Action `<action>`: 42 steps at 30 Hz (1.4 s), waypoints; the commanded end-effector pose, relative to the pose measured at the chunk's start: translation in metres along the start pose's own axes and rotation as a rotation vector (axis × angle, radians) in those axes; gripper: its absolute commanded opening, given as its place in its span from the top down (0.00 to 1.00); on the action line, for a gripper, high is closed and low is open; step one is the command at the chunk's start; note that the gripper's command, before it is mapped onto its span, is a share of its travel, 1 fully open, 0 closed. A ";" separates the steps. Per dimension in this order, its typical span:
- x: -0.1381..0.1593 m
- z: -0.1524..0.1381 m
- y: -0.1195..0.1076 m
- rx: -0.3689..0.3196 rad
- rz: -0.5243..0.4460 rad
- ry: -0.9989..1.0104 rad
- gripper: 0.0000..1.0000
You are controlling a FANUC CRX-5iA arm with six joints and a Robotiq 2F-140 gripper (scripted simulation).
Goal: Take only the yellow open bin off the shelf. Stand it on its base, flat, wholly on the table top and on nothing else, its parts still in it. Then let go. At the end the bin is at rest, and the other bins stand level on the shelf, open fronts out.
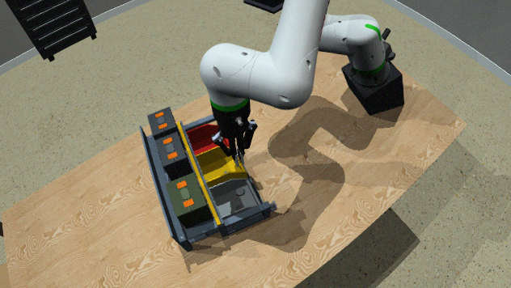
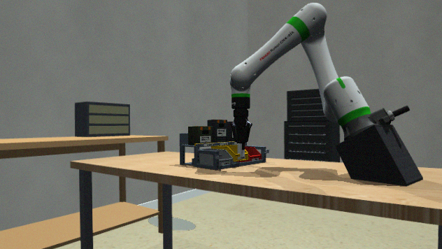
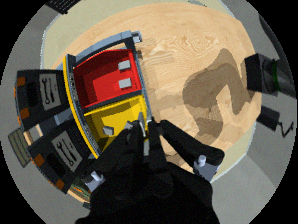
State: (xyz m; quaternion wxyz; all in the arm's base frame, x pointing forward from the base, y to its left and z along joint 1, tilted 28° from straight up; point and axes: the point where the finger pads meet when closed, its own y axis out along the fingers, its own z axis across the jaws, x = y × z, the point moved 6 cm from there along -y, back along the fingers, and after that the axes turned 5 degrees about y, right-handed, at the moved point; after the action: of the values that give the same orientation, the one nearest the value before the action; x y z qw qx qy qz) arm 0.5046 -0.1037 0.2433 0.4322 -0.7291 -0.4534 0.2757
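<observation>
The yellow open bin (image 1: 219, 164) is lifted a little above the middle slot of the shelf's front row, between a red bin (image 1: 204, 138) and a grey bin (image 1: 236, 198). It also shows in the exterior view (image 2: 228, 150) and in the wrist view (image 3: 116, 125). My gripper (image 1: 238, 158) points straight down and is shut on the yellow bin's front wall, at the open side. In the wrist view the fingertips (image 3: 144, 132) pinch that thin wall. The parts inside the yellow bin are mostly hidden by my fingers.
The dark shelf frame (image 1: 194, 178) lies at an angle on the wooden table (image 1: 323, 194). Three dark closed boxes with orange marks (image 1: 174, 162) fill its back row. The arm's black base (image 1: 373, 86) stands at the table's far right.
</observation>
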 end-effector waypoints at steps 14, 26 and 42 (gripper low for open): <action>-0.002 0.030 -0.002 -0.001 0.000 0.000 1.00; -0.002 0.030 -0.002 -0.001 0.000 0.000 1.00; -0.005 0.060 -0.002 -0.001 0.000 0.000 1.00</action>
State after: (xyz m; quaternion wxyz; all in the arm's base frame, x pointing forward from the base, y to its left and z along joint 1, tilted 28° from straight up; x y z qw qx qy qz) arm 0.4543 -0.0854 0.2162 0.4323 -0.7291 -0.4534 0.2757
